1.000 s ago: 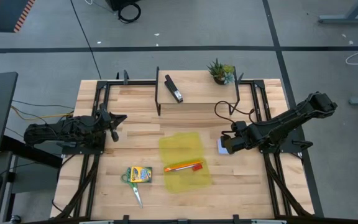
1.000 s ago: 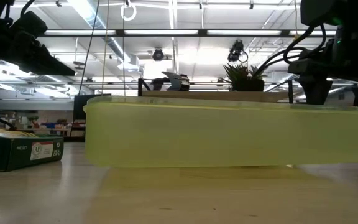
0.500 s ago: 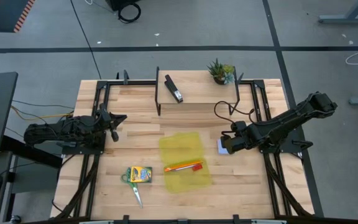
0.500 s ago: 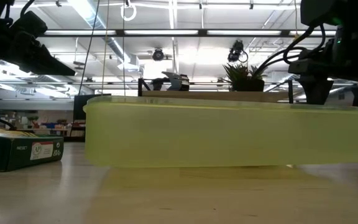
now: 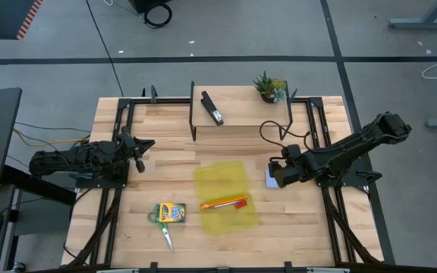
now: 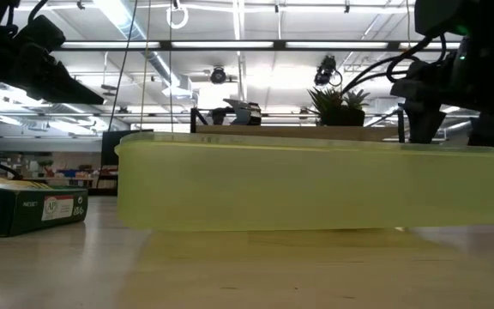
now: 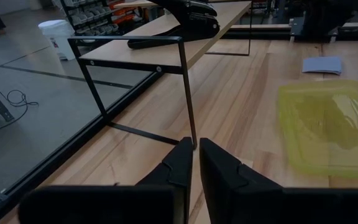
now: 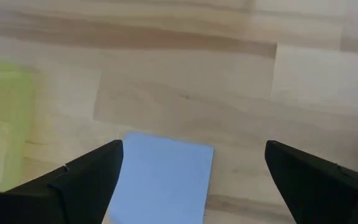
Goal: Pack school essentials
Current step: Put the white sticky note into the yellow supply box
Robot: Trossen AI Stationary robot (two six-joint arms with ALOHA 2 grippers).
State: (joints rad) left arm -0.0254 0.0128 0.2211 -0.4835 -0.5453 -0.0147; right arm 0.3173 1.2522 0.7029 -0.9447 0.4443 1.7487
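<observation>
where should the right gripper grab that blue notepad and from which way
Come straight down from above with the right gripper, open fingers straddling two opposite edges of the notepad. It lies flat on the table beside the yellow case, so only its thin edges offer purchase.

Both arms are showing matte black, jointed housings; a black cable is looping just behind the right gripper (image 5: 272, 177).
</observation>
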